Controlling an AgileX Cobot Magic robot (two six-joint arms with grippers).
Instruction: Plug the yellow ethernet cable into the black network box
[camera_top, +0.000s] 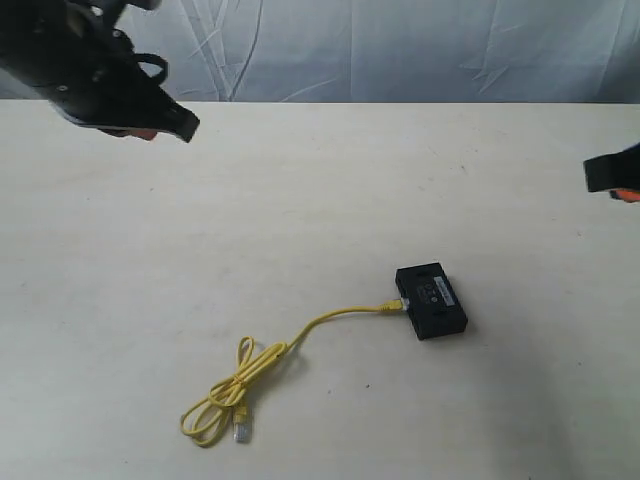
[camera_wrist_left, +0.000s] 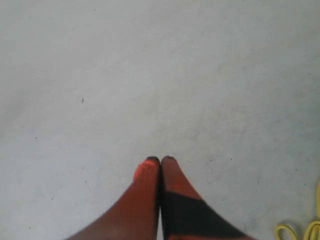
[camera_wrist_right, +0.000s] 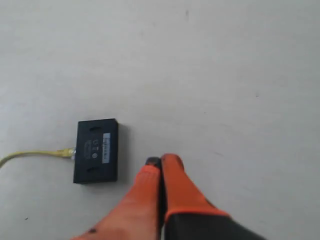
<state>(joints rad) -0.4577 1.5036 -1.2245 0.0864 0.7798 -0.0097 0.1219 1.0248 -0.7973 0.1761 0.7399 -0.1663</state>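
Observation:
The black network box (camera_top: 431, 299) lies flat on the table right of centre, label up; it also shows in the right wrist view (camera_wrist_right: 96, 150). The yellow ethernet cable (camera_top: 300, 335) has one plug sitting in the box's left side, and the cord (camera_wrist_right: 30, 154) runs away from it. Its other end lies looped at the front left with a clear plug (camera_top: 241, 428) free. A bit of that loop (camera_wrist_left: 306, 231) shows in the left wrist view. My left gripper (camera_wrist_left: 160, 159) is shut and empty, high at the far left (camera_top: 185, 125). My right gripper (camera_wrist_right: 161, 160) is shut and empty at the right edge (camera_top: 605, 175).
A pale table top (camera_top: 300, 200) carries everything. A crumpled grey-blue cloth backdrop (camera_top: 400, 50) hangs behind the table's far edge.

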